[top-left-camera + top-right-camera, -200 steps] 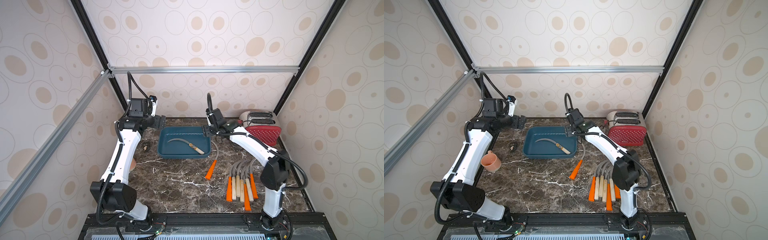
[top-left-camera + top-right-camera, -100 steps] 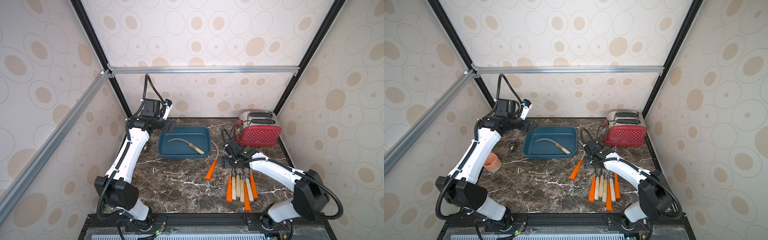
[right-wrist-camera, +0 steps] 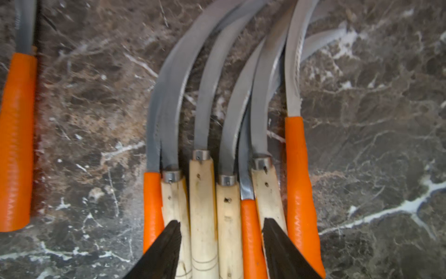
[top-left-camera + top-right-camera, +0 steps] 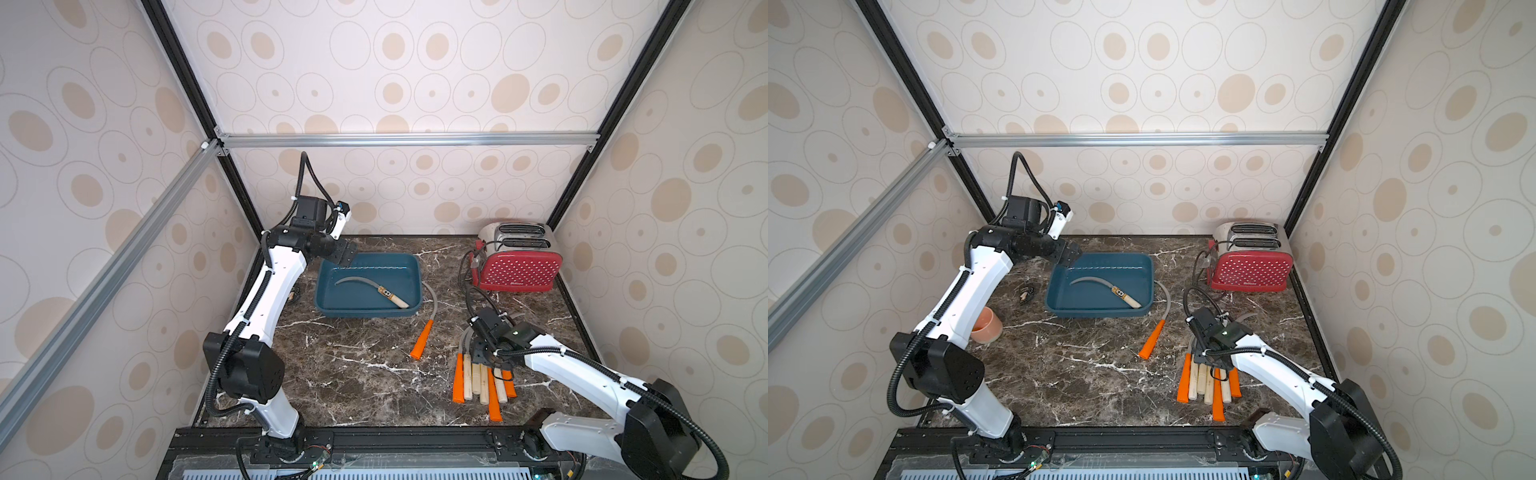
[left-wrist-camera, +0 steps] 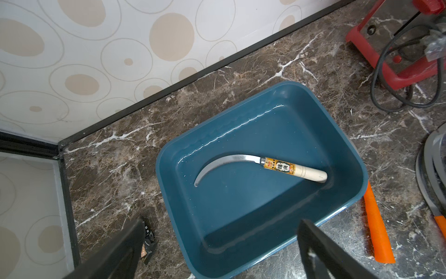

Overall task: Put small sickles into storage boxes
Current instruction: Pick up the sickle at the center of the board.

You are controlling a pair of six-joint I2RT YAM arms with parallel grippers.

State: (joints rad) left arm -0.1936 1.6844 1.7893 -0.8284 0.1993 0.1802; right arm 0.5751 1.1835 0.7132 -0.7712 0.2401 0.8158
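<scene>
Right gripper (image 3: pixel 221 221), arm stretched low, straddles the small sickles (image 3: pixel 202 205) at lower right, jaws parted; left gripper (image 5: pixel 220 220) gapes over the teal tray's (image 4: pixel 365 312) upper-left corner, marble tabletop (image 4: pixel 353 374) spreading between.

— What do we have on the table (image 4: pixel 353 374)?
— Dark marble with white veins. Toward the back we see the teal storage box (image 4: pixel 361 311), and a lone orange-handled sickle (image 4: pixel 422 338) lies just beside its right end.
— And further right?
— We count seven sickles (image 4: pixel 482 380) in a row, handles touching, with the red toaster (image 4: pixel 517 272) behind them. On the left we find a pinkish cup (image 4: pixel 986 326) and a small dark scrap (image 4: pixel 1026 289).
</scene>
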